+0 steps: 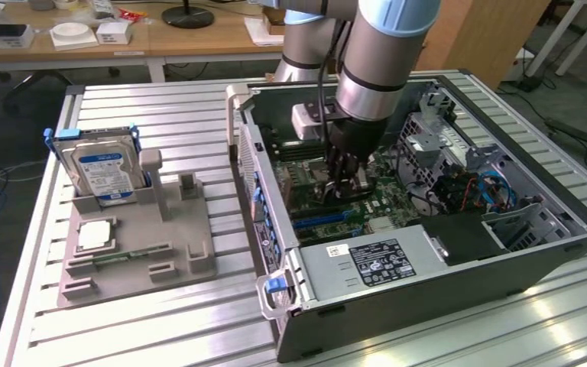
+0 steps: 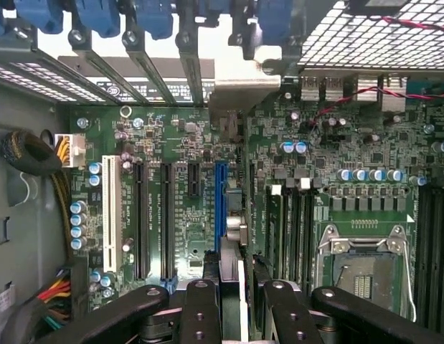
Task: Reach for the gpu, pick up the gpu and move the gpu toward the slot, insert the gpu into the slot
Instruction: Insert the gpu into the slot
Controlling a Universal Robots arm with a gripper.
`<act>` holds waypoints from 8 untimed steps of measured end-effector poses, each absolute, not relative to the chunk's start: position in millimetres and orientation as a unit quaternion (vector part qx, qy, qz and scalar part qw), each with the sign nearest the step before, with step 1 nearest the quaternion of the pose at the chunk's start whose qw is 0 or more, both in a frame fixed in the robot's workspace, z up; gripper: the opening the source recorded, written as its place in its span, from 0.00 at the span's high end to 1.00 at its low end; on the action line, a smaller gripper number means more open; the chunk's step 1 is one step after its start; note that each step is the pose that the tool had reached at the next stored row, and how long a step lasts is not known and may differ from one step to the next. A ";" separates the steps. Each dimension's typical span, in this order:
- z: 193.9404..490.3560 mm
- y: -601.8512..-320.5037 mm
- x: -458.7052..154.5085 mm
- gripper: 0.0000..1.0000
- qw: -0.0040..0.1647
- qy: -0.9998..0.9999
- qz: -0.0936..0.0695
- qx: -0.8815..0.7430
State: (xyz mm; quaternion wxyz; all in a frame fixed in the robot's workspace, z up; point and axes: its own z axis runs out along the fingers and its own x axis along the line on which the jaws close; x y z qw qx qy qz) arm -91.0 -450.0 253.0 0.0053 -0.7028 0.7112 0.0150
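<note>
Exterior view's left first: a silver hard drive (image 1: 105, 172) stands upright in a grey fixture (image 1: 171, 260) on the ribbed table (image 1: 150, 329). Toward the middle and the exterior view's right sits the open computer case (image 1: 426, 306), and the arm reaches down into it, with the gripper (image 1: 339, 182) low over the motherboard.

In the wrist view the black fingers (image 2: 200, 308) stand narrow on either side of a thin card seen edge-on. I take this card to be the gpu (image 2: 234, 247), pinched between them. Its lower edge runs in line with the blue slot (image 2: 220, 190) and hangs just above it or barely touching it; I cannot tell which. Neighbouring black slots lie to one side and the empty processor socket (image 2: 365, 269) lies well apart on the other.

The step in hand looks like the insertion itself, with the carry essentially done. Seating the card would call for its edge to stay parallel to the blue slot, its bracket end to clear the rear frame, and a straight, even press without tilt.
</note>
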 end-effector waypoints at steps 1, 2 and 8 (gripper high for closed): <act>252.4 -450.3 -91.7 0.72 0.005 0.711 0.015 -0.703; 251.6 -450.4 -92.7 0.72 0.005 0.711 0.015 -0.703; 247.0 -450.4 -99.8 0.72 0.005 0.711 0.014 -0.703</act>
